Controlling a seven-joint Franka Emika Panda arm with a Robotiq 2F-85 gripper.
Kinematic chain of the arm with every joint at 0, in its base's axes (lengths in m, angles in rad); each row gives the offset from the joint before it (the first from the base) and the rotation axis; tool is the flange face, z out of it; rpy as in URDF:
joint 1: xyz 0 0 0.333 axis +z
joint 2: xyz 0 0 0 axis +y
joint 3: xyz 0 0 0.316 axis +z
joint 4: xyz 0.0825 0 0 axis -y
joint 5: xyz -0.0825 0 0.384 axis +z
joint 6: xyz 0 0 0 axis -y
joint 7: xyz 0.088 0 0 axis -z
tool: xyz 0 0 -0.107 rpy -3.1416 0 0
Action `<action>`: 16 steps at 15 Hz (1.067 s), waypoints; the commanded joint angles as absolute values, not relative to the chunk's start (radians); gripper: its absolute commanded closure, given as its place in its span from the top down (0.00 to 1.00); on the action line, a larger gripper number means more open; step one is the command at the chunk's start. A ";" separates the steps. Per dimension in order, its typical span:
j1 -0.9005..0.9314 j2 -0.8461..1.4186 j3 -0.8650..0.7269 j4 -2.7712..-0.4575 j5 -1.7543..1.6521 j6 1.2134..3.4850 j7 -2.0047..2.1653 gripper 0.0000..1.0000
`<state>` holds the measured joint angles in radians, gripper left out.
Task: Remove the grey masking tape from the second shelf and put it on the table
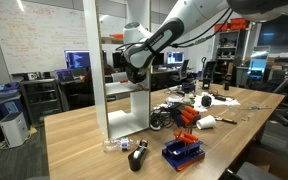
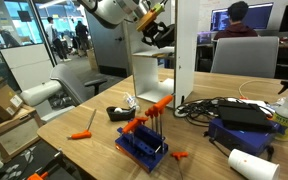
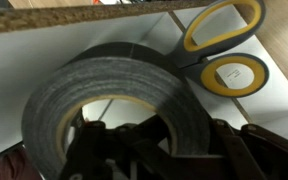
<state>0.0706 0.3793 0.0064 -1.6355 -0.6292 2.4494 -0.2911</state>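
In the wrist view the grey masking tape fills most of the frame, held above the white second shelf. My gripper straddles the roll's near wall, with one finger in the hollow centre and one outside, pressed against it. In both exterior views the gripper reaches into the tall white rack at an upper shelf, above the wood-grain table. The tape cannot be made out in the exterior views.
Yellow-handled scissors lie on the shelf right behind the tape. On the table stand a blue tray of orange pieces, an upright black gadget, cables, tools and a white roll. The rack's side panels flank the gripper.
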 commanded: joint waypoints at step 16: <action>0.092 -0.217 0.047 -2.137 -0.385 1.951 -0.312 0.20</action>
<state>0.0901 -0.1105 0.0356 -2.0579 -0.4648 1.9610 -0.2907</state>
